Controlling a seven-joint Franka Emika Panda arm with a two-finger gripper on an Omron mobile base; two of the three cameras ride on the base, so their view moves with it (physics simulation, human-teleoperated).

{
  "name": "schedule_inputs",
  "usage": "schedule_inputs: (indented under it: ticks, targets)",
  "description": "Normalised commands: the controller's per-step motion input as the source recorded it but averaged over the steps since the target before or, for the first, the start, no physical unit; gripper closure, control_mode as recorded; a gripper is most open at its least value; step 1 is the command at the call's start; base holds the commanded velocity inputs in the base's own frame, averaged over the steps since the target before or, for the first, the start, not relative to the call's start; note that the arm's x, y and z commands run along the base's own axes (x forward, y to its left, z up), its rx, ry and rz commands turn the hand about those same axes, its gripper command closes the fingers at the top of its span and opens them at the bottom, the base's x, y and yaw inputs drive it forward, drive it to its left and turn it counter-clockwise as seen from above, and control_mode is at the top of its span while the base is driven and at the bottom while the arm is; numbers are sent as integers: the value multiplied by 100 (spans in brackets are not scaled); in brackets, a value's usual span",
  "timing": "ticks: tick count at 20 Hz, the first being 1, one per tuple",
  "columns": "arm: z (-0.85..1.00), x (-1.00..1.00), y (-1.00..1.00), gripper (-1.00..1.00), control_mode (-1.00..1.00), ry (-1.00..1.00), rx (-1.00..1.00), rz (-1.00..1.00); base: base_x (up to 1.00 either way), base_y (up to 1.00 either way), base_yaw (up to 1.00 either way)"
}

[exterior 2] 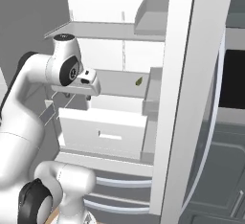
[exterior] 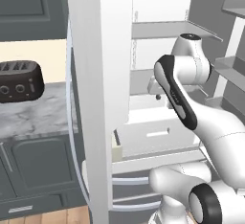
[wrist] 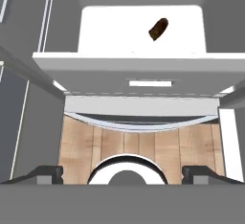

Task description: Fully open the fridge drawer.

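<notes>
Hanging above the fridge drawer (wrist: 143, 70), the hand (wrist: 122, 173) is pointed downward, its fingertips (wrist: 48, 173) spread wide apart with nothing held between them. The drawer is seen partly drawn out of the open fridge, under the lower shelf (exterior 2: 119, 82), its slot handle (wrist: 150, 83) facing the robot at the front's centre. A small brown item (wrist: 158, 28) lies inside the drawer's white tub. The hand is judged to be kept clear and open so that the slot can be reached and the drawer pulled out further.
</notes>
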Motion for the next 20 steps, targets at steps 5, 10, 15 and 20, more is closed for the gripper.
schedule_inputs:
  ticks: [5, 10, 15, 20]
  targets:
    - [0, 0, 0, -100, 100, 0, 0, 0, -33, 0, 0]
    - [0, -9, -5, -100, -100, -1, 0, 0, -16, -1, 0]
    - [0, -12, -14, -100, -100, -2, 0, -1, 0, 0, 0]
    - [-17, 14, -9, -100, -100, 0, -4, 0, 0, 0, 0]
